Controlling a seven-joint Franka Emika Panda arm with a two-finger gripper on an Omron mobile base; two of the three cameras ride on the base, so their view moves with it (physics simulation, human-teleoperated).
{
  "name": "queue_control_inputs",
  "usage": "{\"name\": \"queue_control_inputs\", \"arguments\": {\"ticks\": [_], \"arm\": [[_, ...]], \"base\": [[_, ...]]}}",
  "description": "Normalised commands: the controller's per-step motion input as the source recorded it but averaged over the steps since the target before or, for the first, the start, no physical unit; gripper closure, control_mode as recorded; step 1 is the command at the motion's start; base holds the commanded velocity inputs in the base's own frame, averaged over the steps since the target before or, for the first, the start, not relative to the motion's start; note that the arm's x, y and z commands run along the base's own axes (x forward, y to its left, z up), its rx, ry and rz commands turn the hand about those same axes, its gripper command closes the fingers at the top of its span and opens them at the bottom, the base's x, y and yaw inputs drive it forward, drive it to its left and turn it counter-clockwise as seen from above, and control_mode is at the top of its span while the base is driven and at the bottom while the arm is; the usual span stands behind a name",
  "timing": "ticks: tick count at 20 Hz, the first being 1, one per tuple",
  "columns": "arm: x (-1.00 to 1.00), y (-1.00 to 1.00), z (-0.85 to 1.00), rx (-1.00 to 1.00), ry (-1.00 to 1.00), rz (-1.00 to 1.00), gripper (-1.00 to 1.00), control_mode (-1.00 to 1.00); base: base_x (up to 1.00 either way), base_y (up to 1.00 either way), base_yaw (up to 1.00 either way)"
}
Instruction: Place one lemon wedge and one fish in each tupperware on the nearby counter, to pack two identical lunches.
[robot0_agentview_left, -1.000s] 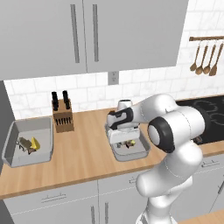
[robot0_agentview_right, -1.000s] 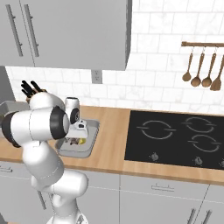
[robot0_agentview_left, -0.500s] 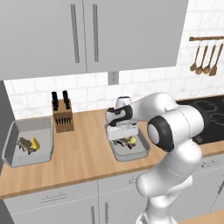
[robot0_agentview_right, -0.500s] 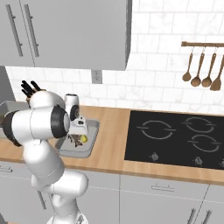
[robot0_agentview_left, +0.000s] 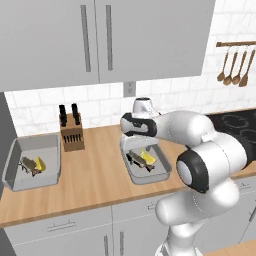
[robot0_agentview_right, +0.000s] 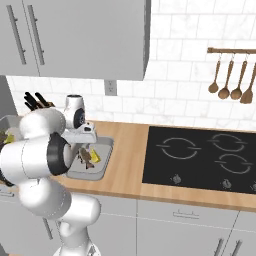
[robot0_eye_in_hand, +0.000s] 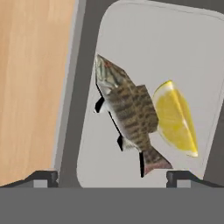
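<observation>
Lunches: both of the 2 tupperware trays on the counter (robot0_agentview_left: 95, 182) hold 1 fish and 1 lemon wedge, the left tray (robot0_agentview_left: 31, 165) and the near tray (robot0_agentview_left: 146, 162), so packing appears complete, with the gripper (robot0_eye_in_hand: 112, 177) above the near tray's fish (robot0_eye_in_hand: 127, 111) and wedge (robot0_eye_in_hand: 175, 118), jaws spread, holding nothing.

- The fish (robot0_eye_in_hand: 127, 115) in the near tupperware (robot0_eye_in_hand: 144, 26) is mottled brown and olive, with a reddish tail and pale patches at the fins.
- The lemon wedge (robot0_eye_in_hand: 176, 118) beside it is bright yellow with a paler rind edge.
- Both this tupperware and the far tupperware (robot0_agentview_left: 31, 147) are plain light grey.
- The counter (robot0_agentview_left: 95, 175) is light-brown wood grain.
- The cabinet fronts (robot0_agentview_left: 60, 232) are pale grey.
- The stovetop (robot0_agentview_right: 200, 160) is glossy black with thin grey ring markings.
- The knife block (robot0_agentview_left: 72, 135) is brown wood, its handles black.
- The wall tiles (robot0_agentview_right: 175, 100) are white.
</observation>
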Motion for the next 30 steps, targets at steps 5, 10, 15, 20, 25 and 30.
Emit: {"name": "queue_control_inputs", "arguments": {"ticks": [5,10,15,20,25,30], "arm": [[-0.95,-0.08,0.63,0.0,-0.09,-0.07,-1.0,-1.0],[-1.0,-0.2,0.31,0.02,-0.03,-0.09,-1.0,-1.0],[-0.59,-0.34,0.56,0.0,0.0,-0.11,-1.0,-1.0],[-0.28,-0.3,0.74,0.0,0.0,-0.09,-1.0,-1.0],[-0.6,-0.07,0.48,0.0,-0.05,-0.03,-1.0,-1.0],[-0.55,0.0,0.35,-0.03,-0.17,0.0,-1.0,-1.0]], "base": [[0.0,0.0,0.0],[0.0,0.0,0.0],[0.0,0.0,0.0],[0.0,0.0,0.0],[0.0,0.0,0.0],[0.0,0.0,0.0]]}}
